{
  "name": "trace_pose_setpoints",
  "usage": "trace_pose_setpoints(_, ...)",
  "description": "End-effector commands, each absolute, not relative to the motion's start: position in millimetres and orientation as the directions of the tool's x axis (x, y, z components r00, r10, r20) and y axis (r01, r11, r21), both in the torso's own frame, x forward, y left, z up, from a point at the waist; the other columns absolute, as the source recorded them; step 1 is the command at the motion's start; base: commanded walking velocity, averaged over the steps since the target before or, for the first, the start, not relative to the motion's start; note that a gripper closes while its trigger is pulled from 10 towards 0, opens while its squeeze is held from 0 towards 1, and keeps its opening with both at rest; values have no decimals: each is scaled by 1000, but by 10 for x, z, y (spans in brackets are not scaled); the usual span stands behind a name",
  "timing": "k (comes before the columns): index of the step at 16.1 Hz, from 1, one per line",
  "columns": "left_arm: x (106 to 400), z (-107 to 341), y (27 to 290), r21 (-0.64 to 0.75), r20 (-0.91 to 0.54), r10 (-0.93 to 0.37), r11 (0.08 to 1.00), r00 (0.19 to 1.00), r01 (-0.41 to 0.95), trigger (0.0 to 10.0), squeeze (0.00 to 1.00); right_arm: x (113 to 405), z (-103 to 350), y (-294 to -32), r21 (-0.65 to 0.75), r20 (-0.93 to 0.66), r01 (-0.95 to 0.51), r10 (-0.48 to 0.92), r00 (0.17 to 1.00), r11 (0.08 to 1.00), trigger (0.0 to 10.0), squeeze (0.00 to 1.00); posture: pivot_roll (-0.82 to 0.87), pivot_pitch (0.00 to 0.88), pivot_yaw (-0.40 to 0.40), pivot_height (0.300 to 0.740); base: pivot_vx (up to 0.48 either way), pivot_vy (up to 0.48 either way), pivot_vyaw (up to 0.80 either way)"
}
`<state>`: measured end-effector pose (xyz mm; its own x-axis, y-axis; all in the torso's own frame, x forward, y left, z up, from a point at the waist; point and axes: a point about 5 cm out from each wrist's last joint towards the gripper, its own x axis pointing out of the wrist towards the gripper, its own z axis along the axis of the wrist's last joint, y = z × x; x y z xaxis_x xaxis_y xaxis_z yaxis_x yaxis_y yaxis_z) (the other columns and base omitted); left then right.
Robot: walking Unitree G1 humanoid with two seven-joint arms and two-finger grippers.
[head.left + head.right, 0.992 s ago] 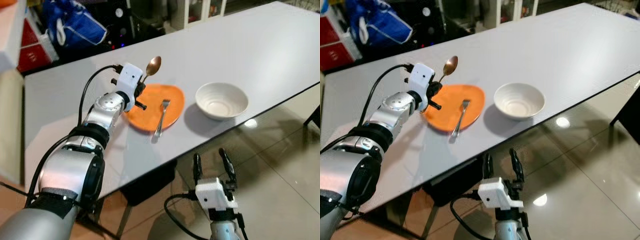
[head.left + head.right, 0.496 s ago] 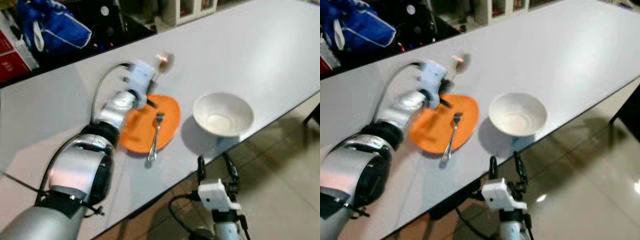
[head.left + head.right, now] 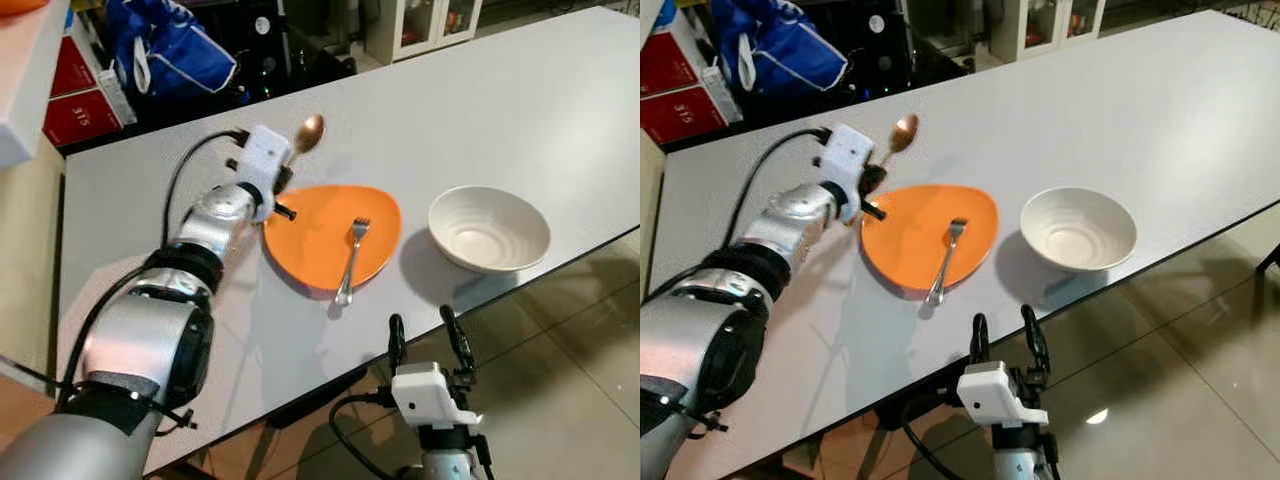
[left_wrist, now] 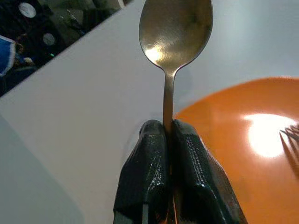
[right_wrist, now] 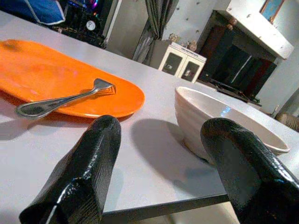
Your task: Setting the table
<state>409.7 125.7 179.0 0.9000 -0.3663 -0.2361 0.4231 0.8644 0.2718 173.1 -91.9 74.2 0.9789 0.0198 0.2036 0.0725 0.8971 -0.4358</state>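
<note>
Spoon first: we see it sitting upper centre-left of the left eye view, its bowl raised above the white bench just beyond the far edge of the orange plate. Its handle is pinched between the two black fingers of our left gripper, whose jaws are closed tight on it, as the left wrist view shows with the fingers pressed together around the stem and the bowl pointing away from the camera. We find the plate at the middle of the frame, and a fork lies across its near right part, tines on the orange surface and handle end sticking out over the plate's near rim onto the bench. To the right of the plate, apart from it, sits a white bowl close to the bench's near edge. Our right gripper hangs low at bottom centre, below the bench edge and over the glossy tiled floor, jaws spread wide and holding nothing. A blue bag sits at the upper left beyond the bench.
</note>
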Motion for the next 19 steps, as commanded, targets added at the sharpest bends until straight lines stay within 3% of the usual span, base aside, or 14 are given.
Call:
trace_pose_setpoints(1,4065,1677,1273,272,-296,-367,853,882,446,0,0,1722,768,-885,-432,208,67,27,978,900,10000,0,-194,73,122,740,0,0,0)
trace_pose_setpoints(10,3973,1449,1162,304,-463,-404,764,789,569,0,0,1739,790,-804,-421,206,67,23,978,905,10000,0,-192,91,147,740,0,0,0)
trace_pose_setpoints(19,4013,1576,1124,367,-486,-410,706,772,606,0,0,1765,789,-736,-412,206,61,28,978,909,10000,0,-177,84,161,740,0,0,0)
